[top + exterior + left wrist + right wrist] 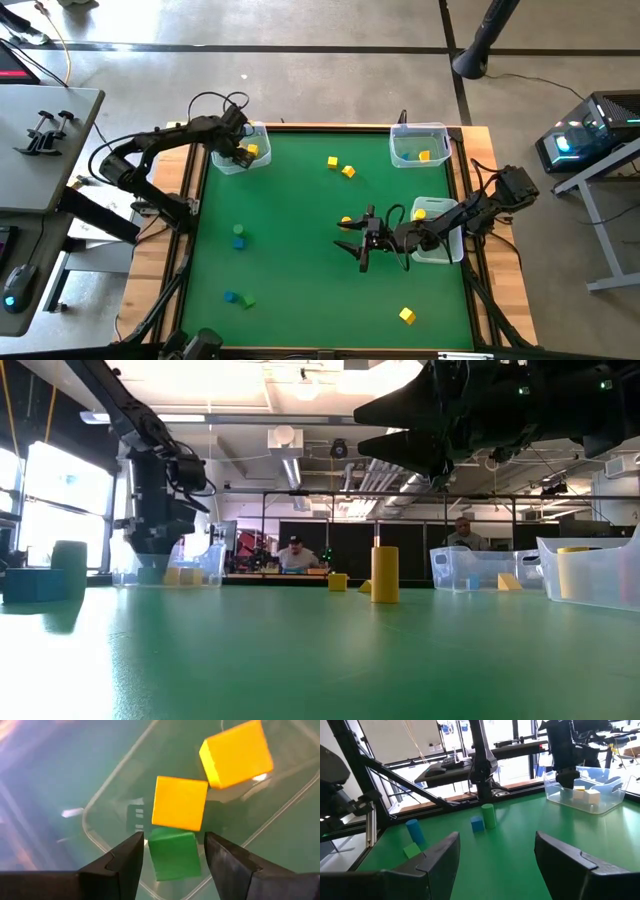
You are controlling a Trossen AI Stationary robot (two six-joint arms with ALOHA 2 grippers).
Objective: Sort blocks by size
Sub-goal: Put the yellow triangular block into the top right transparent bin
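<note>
My left gripper (pixel 240 152) hangs open inside the clear bin (pixel 228 166) at the table's far left corner. Its fingers (pixel 131 855) stand on either side of a green block (pixel 174 854) that lies on the bin floor and touches one of two yellow blocks (pixel 180 802); I see a gap on both sides. My right gripper (pixel 353 243) is open and empty above the middle of the table, next to a yellow block (pixel 347 220) that stands upright (pixel 384 573). Loose blocks lie about: two yellow (pixel 340 167), green and blue (pixel 238 236), blue and green (pixel 238 299), yellow (pixel 407 316).
A clear bin (pixel 420 145) with a yellow block stands at the far right corner, and another bin (pixel 437 232) with a yellow block stands at the right edge, under my right arm. People sit in the room beyond the table's far edge (pixel 294 553).
</note>
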